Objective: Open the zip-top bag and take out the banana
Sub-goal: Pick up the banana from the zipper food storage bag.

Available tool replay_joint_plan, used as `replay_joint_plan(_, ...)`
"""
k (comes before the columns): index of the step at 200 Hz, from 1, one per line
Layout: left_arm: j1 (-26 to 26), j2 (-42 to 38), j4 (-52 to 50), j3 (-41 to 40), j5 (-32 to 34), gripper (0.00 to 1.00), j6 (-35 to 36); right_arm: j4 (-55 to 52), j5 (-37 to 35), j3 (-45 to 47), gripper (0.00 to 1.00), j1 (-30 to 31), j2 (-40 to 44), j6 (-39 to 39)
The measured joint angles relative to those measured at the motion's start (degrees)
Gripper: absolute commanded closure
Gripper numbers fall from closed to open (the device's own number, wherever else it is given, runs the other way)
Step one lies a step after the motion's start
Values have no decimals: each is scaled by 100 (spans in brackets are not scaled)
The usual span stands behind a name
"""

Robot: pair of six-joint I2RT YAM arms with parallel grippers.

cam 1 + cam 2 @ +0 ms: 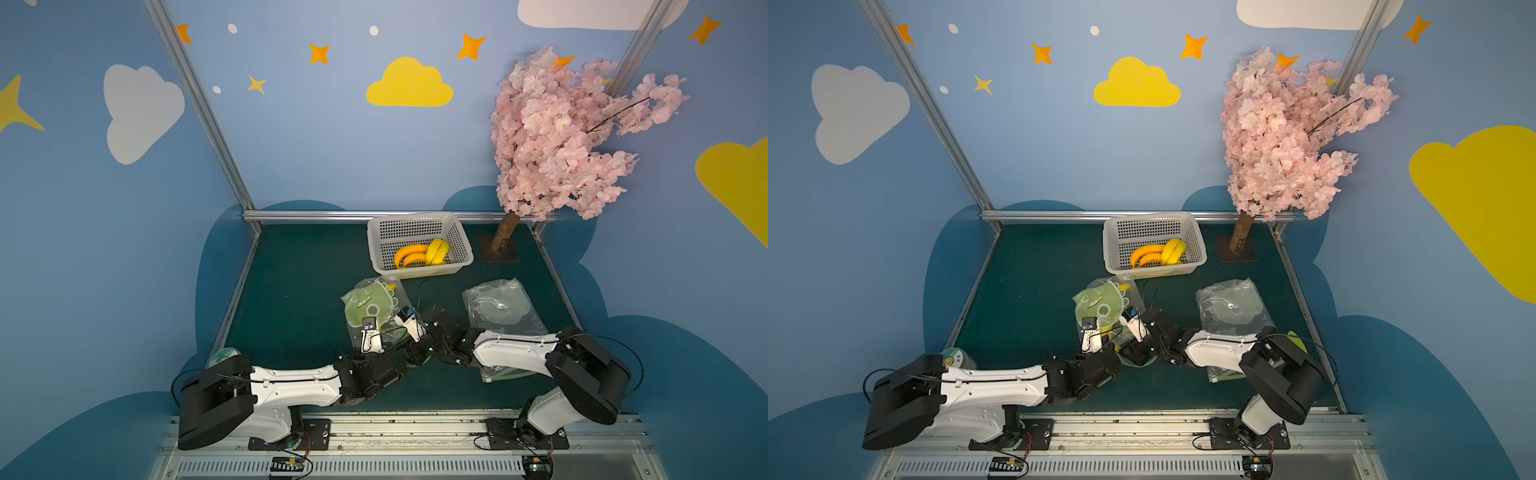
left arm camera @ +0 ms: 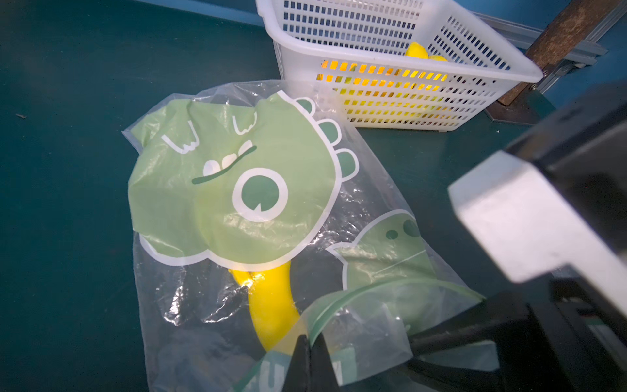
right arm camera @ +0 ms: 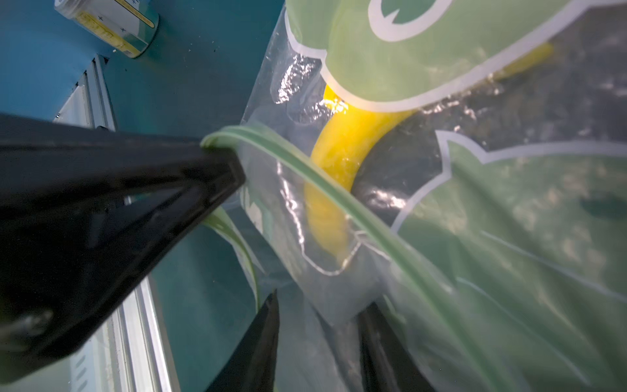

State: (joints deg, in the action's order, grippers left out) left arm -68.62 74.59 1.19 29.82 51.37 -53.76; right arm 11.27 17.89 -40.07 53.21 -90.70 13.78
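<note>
Starting at the left, a small round tub (image 1: 226, 355) stood on the near corner of the dark green worktop (image 1: 299, 266). Next to it the left arm reached in over the worktop, and the fingers of the left gripper (image 2: 310, 356) were shut tight on the green zip strip (image 2: 373, 286) at the mouth of the zip-top bag (image 2: 237, 190). The bag lay near the middle of the worktop, clear with a big green dinosaur face on it. The banana (image 2: 271, 305) was inside the bag, yellow and bent, half hidden under the green face, with one end near the mouth. In the right wrist view one zip strip was held higher by the left gripper and the other strip sat lower, so the mouth was open a little. The right gripper (image 3: 322, 300) was at the same mouth from the other side. Its fingers (image 3: 261, 339) stood apart with some clear plastic between them, and I could not tell if they pressed on it. Just behind the bag sat a white basket (image 1: 417, 218) with more yellow bananas (image 1: 419, 254) in it. Further right an empty clear bag (image 1: 500, 307) lay on the worktop, and a pink blossom tree (image 1: 557, 133) stood at the far right corner.
</note>
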Motion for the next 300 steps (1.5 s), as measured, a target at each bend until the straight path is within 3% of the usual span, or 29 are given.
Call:
replay_joint_plan(123,35,-409,208,-273,-168,97,-39,-61,52,-656,61,256,-970,-542)
replay_joint_plan(159,37,-409,229,-334,-168,97,-70,-216,17,-883,68,291,-1246,-634)
replay_joint_plan(218,55,-442,216,-424,-162,97,-168,-758,-66,-1204,100,293,-1340,-841)
replay_joint_plan(300,225,-629,-7,-612,-136,97,-304,-1174,358,-1145,100,245,-1167,-953)
